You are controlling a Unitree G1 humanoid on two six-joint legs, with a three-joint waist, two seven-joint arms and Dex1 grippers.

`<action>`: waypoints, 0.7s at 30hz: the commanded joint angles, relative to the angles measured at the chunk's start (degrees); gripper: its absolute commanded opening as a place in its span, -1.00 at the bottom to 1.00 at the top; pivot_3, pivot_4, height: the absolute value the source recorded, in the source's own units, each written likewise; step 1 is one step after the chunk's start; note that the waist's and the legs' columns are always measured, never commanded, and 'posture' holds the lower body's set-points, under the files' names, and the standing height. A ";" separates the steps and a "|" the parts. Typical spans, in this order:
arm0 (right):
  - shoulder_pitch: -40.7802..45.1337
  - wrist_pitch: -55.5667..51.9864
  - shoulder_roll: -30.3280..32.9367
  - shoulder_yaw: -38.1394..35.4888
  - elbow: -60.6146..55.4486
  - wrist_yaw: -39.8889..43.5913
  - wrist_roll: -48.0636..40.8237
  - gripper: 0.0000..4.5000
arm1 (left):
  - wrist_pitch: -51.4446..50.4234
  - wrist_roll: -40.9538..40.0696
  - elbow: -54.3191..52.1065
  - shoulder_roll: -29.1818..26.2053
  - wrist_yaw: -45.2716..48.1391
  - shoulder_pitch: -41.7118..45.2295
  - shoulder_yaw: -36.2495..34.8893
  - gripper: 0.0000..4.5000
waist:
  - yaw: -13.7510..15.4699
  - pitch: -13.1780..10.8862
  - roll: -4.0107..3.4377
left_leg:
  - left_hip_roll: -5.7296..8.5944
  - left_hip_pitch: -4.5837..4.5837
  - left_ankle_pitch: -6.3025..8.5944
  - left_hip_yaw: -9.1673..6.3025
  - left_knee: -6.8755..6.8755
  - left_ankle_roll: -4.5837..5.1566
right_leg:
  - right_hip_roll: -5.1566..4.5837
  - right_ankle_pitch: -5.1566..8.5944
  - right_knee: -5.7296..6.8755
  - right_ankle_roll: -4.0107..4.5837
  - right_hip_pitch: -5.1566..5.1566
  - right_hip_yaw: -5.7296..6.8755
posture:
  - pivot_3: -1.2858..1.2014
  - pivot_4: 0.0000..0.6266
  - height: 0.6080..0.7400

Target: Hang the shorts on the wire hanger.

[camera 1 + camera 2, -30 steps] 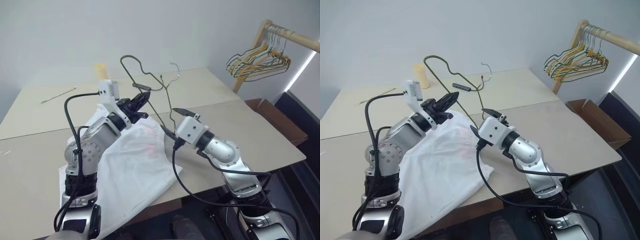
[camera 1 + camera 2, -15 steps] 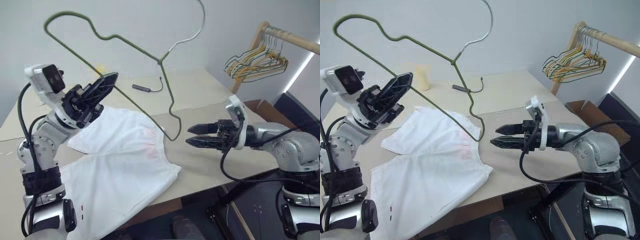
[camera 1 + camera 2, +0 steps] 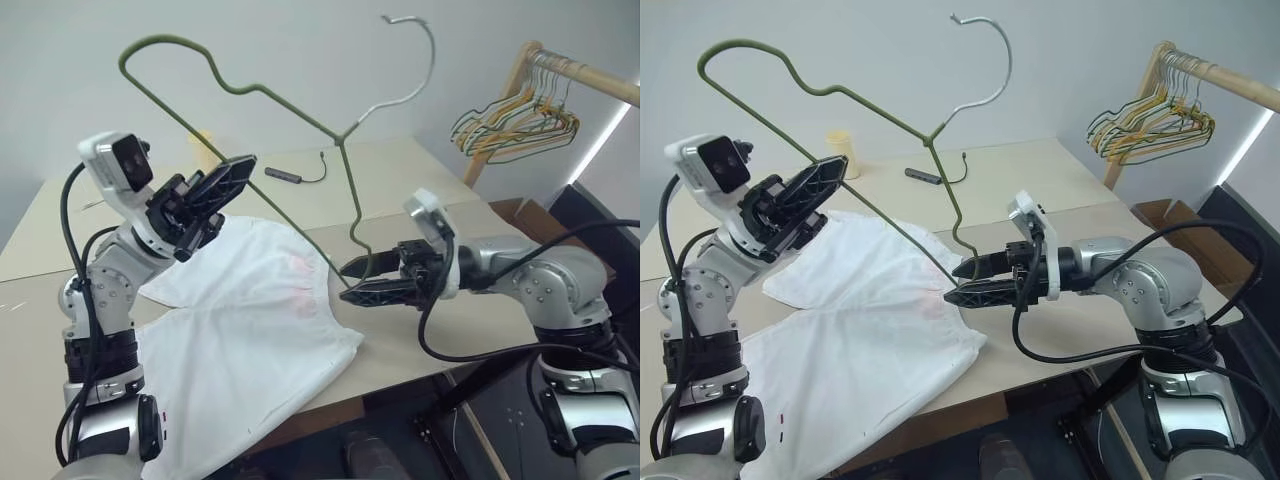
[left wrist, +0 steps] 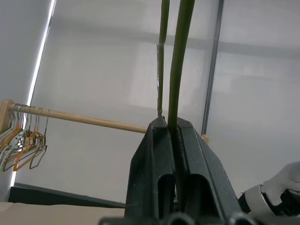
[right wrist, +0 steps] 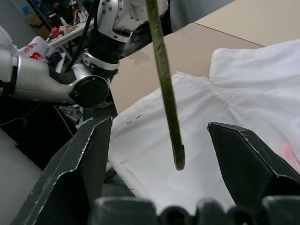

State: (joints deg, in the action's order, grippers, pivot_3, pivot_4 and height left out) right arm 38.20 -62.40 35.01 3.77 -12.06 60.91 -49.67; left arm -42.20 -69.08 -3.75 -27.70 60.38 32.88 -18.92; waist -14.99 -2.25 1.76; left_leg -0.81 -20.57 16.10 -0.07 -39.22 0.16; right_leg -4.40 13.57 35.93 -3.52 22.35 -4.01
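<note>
Wire hanger (image 3: 262,95), olive-dark bare wire, held up in the air above the table. Left gripper (image 3: 222,182) is clamped tight on one straight run of the wire; the left wrist view shows the fingers (image 4: 154,154) pinched together with the wire rising between them. The hanger is a closed loop: one bent corner hangs down near the shorts' waist.

Right gripper (image 3: 970,280) points level toward the left arm, jaws spread wide, holding nothing. In the right wrist view the hanger's bent corner (image 5: 178,163) hangs in the gap between its two fingers, touching neither.

Shorts (image 3: 255,320): white, thin, lying flat on the table below and between the two arms, one leg draped over the near table edge. Faint pink patch (image 3: 303,290) near the waist.

Handling, as a judgement: the hanger is light and springy and will likely swing or twist about the single pinch point, so a second hold near the hanging corner would steady it. The shorts are limp and light, likely to slide and bunch; the gathered waistband looks the firmest place to pinch, with the leg opening the way in for the wire.

Surface: beige table (image 3: 470,225), smooth, with a seam across it. A small dark cable (image 3: 296,178) and a pale yellow cup (image 3: 838,152) sit toward the far side. Beyond the right corner, a wooden rail (image 3: 580,75) carries a bunch of coloured hangers (image 3: 515,125). Plain pale wall behind.
</note>
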 commanded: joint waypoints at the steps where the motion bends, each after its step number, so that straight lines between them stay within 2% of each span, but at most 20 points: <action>1: 2.20 0.24 -0.08 -0.72 -0.41 -0.90 -0.19 0.70 | 1.37 0.59 -0.30 0.31 0.76 1.29 -0.06 -1.00 | -0.03 0.00 0.00 | 0.01 -0.03 0.00 0.00 0.00 0.00 | -0.01 -0.03 -0.01 0.03 0.02 0.00 | -0.17 -1.00 1.00; 7: 2.86 0.39 -0.86 -1.37 1.04 -2.04 -0.55 0.70 | 1.37 1.25 -0.42 0.79 0.90 0.97 -0.19 -1.00 | -0.07 0.00 0.00 | -0.01 -0.08 0.00 -0.02 0.00 0.00 | 0.01 -0.05 0.00 0.08 0.08 0.01 | -0.17 -1.00 1.00; 10: 3.10 0.42 -1.18 -1.34 1.36 -2.57 -0.49 0.32 | 1.11 1.13 -0.81 0.74 0.82 0.51 -0.38 -1.00 | -0.12 0.00 -0.01 | 0.00 -0.08 0.00 0.00 0.00 0.00 | 0.00 -0.06 0.01 0.08 0.08 0.00 | -0.17 -1.00 1.00; 18: 2.84 0.35 -1.92 -1.11 1.48 -4.14 -0.07 -0.96 | 1.27 1.73 -0.90 0.84 0.49 0.26 -0.05 -1.00 | -0.12 -0.01 -0.01 | 0.00 -0.09 0.00 -0.01 0.00 0.00 | 0.00 -0.05 0.00 0.07 0.08 0.01 | -0.18 -1.00 1.00; 20: 2.80 0.66 -2.32 -1.48 1.71 -4.73 0.12 -0.98 | 1.28 2.18 -0.54 0.71 1.06 -0.04 0.20 -1.00 | -0.15 -0.01 -0.01 | -0.02 -0.08 0.00 -0.02 0.00 0.00 | 0.02 -0.05 0.00 0.07 0.09 0.01 | -0.18 -1.00 1.00; 21: 2.83 0.76 -2.61 -1.78 1.85 -5.19 0.15 -1.00 | 1.18 2.68 -0.22 0.74 0.39 -0.18 0.40 -0.76 | -0.15 -0.01 -0.02 | -0.01 -0.09 0.00 -0.02 0.00 0.00 | 0.01 -0.05 0.00 0.07 0.09 0.01 | -0.18 -1.00 1.00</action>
State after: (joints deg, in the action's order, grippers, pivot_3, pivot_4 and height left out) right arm 39.60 -62.40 32.67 4.11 -10.66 57.36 -49.67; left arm -41.27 -66.64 -3.04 -26.79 60.11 32.68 -19.24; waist -15.15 -2.26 1.74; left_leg -0.81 -20.66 16.10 -0.08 -39.22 0.16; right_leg -4.40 13.52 35.94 -3.45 22.44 -4.01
